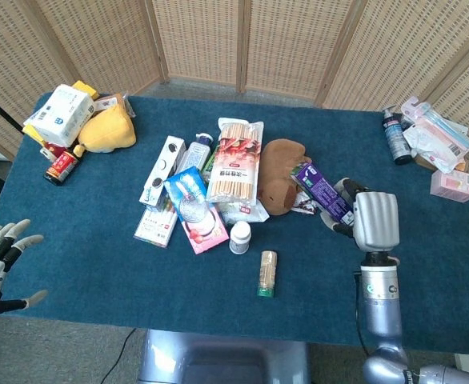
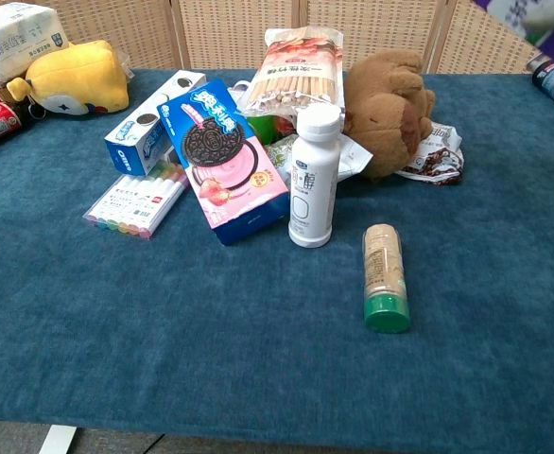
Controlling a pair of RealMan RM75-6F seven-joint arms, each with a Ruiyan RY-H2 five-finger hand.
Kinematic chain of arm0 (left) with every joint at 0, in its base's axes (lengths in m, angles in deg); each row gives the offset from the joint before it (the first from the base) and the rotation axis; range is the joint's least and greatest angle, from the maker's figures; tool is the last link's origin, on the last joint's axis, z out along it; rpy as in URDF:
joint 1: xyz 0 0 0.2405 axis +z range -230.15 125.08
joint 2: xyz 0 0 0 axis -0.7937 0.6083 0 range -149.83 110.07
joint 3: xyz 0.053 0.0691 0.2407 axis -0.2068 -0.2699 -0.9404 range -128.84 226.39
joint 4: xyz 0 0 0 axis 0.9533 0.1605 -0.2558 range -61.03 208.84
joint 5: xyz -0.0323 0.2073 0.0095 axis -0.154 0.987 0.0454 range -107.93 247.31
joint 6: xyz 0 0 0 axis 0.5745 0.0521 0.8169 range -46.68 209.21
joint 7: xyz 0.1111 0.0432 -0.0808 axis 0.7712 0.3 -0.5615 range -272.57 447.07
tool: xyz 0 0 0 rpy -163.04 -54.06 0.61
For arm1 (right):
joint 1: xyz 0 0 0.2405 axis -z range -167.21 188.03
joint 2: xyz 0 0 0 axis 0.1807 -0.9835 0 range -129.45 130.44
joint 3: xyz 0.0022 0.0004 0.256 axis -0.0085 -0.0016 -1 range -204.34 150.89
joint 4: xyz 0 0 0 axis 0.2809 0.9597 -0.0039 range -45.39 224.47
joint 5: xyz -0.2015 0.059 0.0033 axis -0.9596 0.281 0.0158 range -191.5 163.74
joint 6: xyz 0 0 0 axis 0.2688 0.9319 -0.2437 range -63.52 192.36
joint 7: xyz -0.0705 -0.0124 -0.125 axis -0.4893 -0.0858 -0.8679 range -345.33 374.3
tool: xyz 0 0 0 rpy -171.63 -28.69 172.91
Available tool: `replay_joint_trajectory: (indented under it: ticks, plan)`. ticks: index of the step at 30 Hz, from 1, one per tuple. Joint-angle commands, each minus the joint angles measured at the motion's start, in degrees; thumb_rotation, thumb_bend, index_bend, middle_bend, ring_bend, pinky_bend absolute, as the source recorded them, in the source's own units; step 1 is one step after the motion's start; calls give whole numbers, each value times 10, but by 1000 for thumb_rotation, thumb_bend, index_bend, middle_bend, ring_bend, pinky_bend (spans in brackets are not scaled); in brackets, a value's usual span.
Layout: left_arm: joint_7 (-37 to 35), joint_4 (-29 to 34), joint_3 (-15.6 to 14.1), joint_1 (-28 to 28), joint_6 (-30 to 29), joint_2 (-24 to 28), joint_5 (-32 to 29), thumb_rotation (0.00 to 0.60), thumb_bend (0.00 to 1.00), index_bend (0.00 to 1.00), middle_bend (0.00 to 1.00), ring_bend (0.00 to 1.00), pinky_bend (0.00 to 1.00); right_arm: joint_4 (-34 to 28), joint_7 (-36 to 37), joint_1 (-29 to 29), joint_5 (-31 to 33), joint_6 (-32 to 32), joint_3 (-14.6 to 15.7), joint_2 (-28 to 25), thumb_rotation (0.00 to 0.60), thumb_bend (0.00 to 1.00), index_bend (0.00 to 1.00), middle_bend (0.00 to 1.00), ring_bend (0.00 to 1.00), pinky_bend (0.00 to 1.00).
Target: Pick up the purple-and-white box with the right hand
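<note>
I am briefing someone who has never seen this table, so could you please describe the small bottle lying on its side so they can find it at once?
Start at the pile in the middle of the blue table, with its brown plush toy. Nearer the front edge stands a white bottle; just to its right lies the tan bottle. It alone lies flat on open cloth, its green cap toward the front edge.

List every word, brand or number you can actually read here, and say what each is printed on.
"OREO": on the blue-and-white box lying behind the marker set.
White bottle: label print too small to read.
Pink cookie box: lettering too blurred to read.
Chopstick pack: characters too small to read.
Purple-and-white box, held by the right hand: print unreadable.
Tissue pack: print unreadable.
</note>
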Motion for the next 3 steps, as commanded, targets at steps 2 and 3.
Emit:
replay_joint_trajectory:
  ticks: [2,3]
  plan:
    - [-4,-1,0,0,0,1,1,600,0,222,0,0,0,-36,-29,-10,-8,14,-7,-12,600,293,544,929,901,1000]
    - [-5,-1,0,0,0,2,1,600,0,222,0,0,0,-41,-33,-12,-9,15,-7,-12,600,293,545,930,901,1000]
